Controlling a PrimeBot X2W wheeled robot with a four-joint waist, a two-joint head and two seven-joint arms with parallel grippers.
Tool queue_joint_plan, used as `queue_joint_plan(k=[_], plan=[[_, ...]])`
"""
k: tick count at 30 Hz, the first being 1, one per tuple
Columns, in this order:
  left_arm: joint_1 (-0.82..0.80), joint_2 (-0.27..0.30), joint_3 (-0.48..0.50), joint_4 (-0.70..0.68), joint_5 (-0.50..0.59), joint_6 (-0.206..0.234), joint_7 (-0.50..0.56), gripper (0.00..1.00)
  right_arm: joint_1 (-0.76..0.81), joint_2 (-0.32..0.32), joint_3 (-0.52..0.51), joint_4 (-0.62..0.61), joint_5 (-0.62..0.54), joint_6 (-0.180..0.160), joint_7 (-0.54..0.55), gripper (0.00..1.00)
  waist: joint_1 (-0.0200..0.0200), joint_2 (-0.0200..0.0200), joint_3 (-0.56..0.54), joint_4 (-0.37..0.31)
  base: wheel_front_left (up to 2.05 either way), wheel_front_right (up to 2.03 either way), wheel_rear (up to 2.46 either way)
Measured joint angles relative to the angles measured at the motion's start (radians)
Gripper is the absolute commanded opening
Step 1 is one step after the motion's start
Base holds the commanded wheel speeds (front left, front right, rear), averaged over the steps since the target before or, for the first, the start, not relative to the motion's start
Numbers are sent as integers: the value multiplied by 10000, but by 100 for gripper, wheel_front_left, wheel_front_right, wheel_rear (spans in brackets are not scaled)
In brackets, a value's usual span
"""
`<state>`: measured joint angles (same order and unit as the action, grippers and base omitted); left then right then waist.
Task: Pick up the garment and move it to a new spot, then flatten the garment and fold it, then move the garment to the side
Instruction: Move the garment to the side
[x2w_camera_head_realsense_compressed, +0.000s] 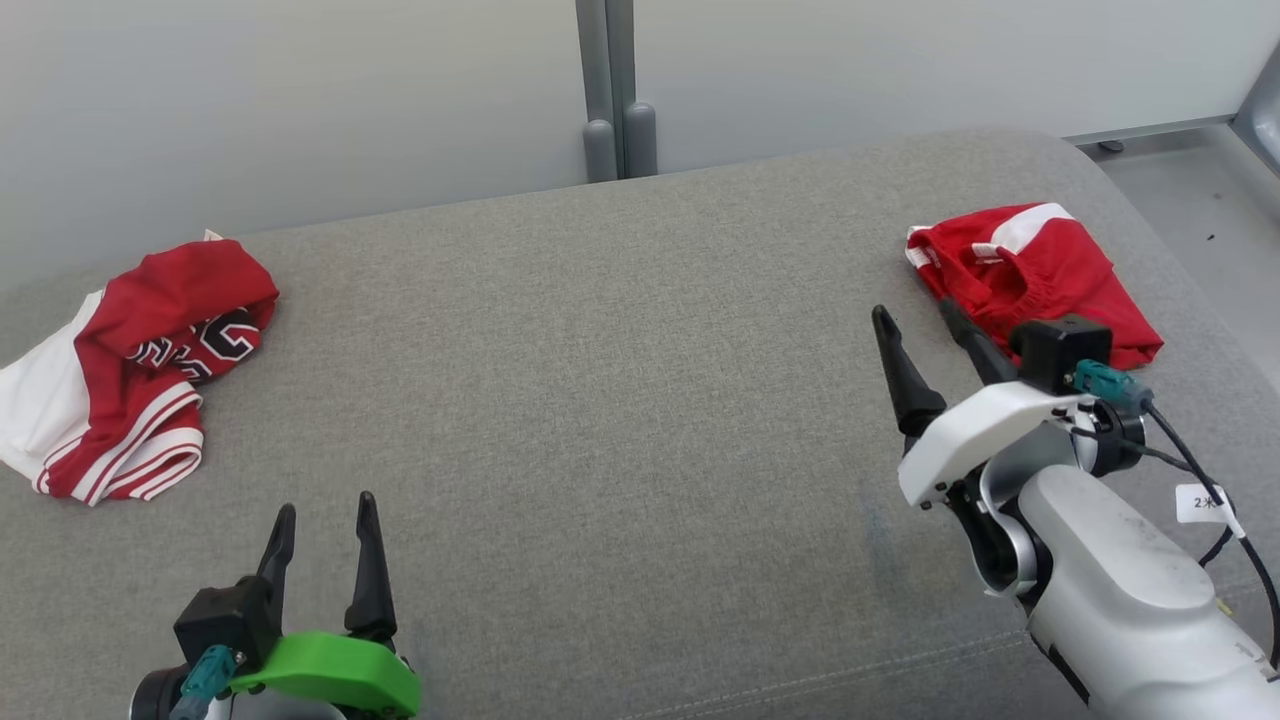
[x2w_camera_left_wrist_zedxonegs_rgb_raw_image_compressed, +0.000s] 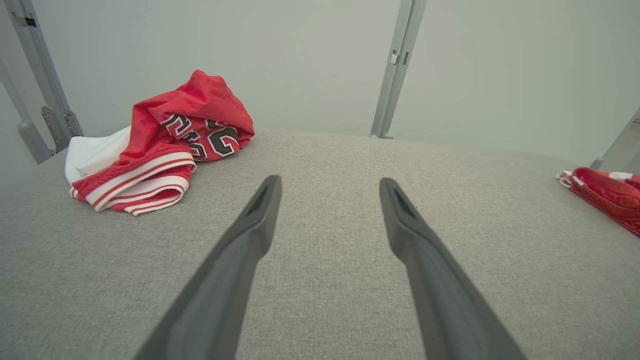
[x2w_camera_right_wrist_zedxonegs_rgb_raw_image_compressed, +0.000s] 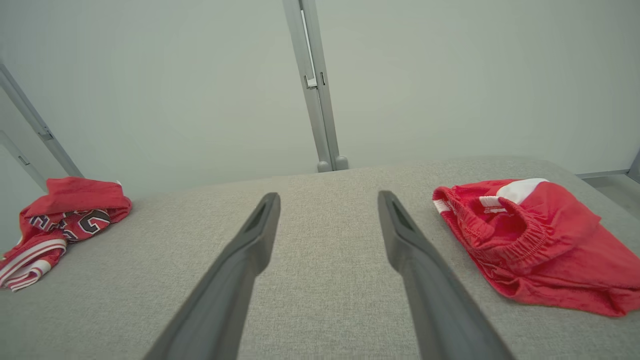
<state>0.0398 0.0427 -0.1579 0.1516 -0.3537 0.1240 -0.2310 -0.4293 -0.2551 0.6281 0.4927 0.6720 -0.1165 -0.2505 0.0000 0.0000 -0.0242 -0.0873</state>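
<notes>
Left gripper (x2w_camera_head_realsense_compressed: 327, 503) at lower left and right gripper (x2w_camera_head_realsense_compressed: 912, 309) beside the red shorts (x2w_camera_head_realsense_compressed: 1040, 280) at right, I see both spread open, empty.

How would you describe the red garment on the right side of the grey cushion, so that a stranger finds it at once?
Look at the grey cushion and go to its far right corner. There lie the red shorts, loosely folded, with a gathered elastic waistband and a white patch. The crumpled garment on the left side bears black lettering; the shorts have none.
</notes>
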Motion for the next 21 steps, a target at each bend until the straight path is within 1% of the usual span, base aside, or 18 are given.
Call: queue_joint_plan(k=[4,13,21], plan=[[233,0,-10,-10,2,0,-79,100,511,50,-226,-464,-251,-75,0,100,0,0,-64,22,0,0,0],[588,4,-21,-94,-44,0,-105,100,1739,238,-523,-1248,-765,-75,0,100,0,0,-291,81,0,0,0],[778,4,33,-295,10,0,-167,100,2405,357,-732,-1789,-1175,-84,2,100,0,0,-372,107,0,0,0]])
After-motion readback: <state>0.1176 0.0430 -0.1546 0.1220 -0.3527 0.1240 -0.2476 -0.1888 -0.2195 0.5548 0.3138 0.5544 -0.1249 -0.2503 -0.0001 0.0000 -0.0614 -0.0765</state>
